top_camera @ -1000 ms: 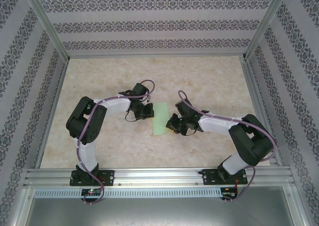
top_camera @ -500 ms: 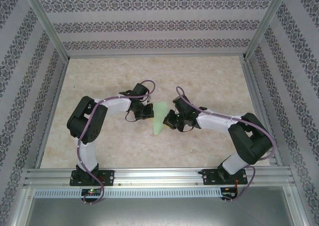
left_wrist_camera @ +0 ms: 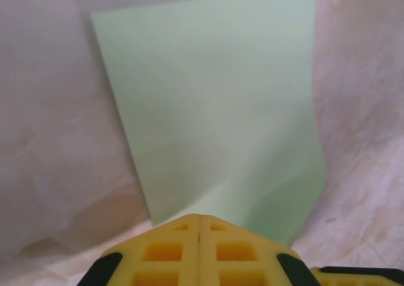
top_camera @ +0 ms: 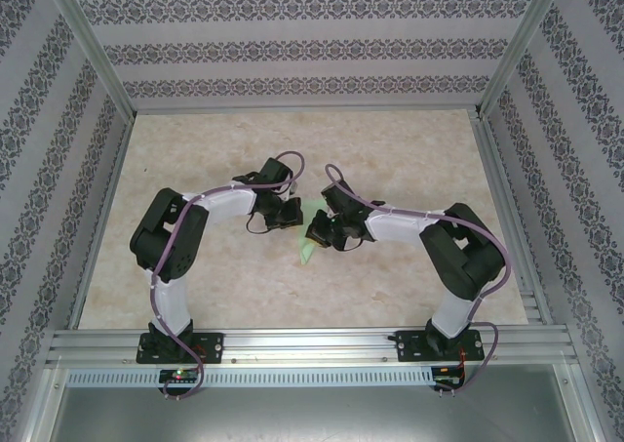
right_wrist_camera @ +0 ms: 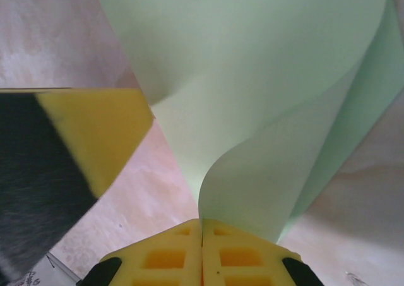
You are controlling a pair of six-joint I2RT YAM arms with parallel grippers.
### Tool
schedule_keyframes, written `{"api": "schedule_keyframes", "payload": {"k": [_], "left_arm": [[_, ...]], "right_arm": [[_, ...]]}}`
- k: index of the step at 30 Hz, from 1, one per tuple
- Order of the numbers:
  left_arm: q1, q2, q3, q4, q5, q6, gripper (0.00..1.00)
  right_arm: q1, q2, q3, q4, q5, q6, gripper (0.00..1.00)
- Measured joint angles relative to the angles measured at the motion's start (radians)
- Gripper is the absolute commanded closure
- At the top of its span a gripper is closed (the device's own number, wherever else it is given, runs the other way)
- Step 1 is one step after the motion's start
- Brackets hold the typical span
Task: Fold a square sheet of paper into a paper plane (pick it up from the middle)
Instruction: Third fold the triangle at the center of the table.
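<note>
From here the biggest thing I see is the enclosure: patterned walls [top_camera: 292, 47] on three sides, with slanted metal posts [top_camera: 88, 47] at the far corners. Inside them lies the pale, marbled table [top_camera: 409, 149], edged by a metal rail [top_camera: 312, 342] along the near side where both bases are bolted. The whole far half of the table is bare, and there are only narrow gaps between the elbows and the left and right edges, so I have room toward the far and near sides but not in the middle, where the two arms crowd together. The left arm [top_camera: 171, 237] folds up and reaches in from the left; the right arm [top_camera: 458, 257] does the same from the right, and their wrists nearly meet at the centre. Between them is the sheet of paper [top_camera: 306, 253], pale green and plain, with one narrow corner hanging toward the near side, close to the table. Through the left wrist camera the sheet [left_wrist_camera: 214, 109] lies low over the table, broad and fairly flat, its right edge curved and the others straight. Through the right wrist camera it [right_wrist_camera: 252, 77] curls over in a soft roll. The left gripper [top_camera: 290, 213] is clenched on one edge of the sheet, its yellow fingertips [left_wrist_camera: 170, 248] pressed together. The right gripper [top_camera: 318, 232] pinches the curled edge, fingertips [right_wrist_camera: 240, 251] tight.
</note>
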Motion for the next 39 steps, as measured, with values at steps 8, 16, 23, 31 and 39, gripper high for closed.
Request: {"api": "schedule_keyframes", "payload": {"k": [8,16,23,31,39], "left_arm": [[0.008,0.002,0.015,0.001,-0.019,-0.001,0.95],[0.008,0.041,0.016,0.000,-0.018,-0.001,0.95],[0.008,0.047,0.018,0.000,-0.014,0.000,0.95],[0.008,0.047,0.018,0.000,-0.014,0.000,0.95],[0.008,0.047,0.018,0.000,-0.014,0.000,0.95]], "right_arm": [[0.002,0.018,0.009,0.011,0.014,0.001,0.92],[0.012,0.019,0.009,0.012,0.036,0.016,0.91],[0.013,0.034,0.019,0.004,0.039,0.016,0.91],[0.014,0.041,0.025,0.003,0.051,0.016,0.91],[0.014,0.043,0.025,0.003,0.064,0.016,0.91]]}}
